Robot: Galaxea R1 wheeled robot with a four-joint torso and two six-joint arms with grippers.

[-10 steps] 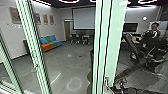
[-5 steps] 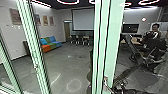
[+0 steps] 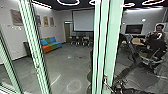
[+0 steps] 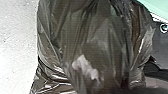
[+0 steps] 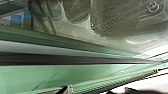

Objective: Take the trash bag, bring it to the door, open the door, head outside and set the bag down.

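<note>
Head view: a green frame (image 3: 113, 45) stands near, a multicoloured sofa (image 3: 51, 45) far left, 1 person (image 3: 157, 37) far right. Left wrist view: the dark trash bag (image 4: 100, 32) is close, with a whitish patch on it, but how far open either gripper is, or what it holds, I cannot tell. Right wrist view: a black strip (image 5: 75, 59) runs along green surfaces.

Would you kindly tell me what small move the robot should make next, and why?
I would probably nudge the right arm gently at the silver fitting, with the left arm held steady. That arm is right beside the fitting on the green frame, and the trash bag hangs close before the left wrist camera. Which way the door swings, I cannot tell.
</note>
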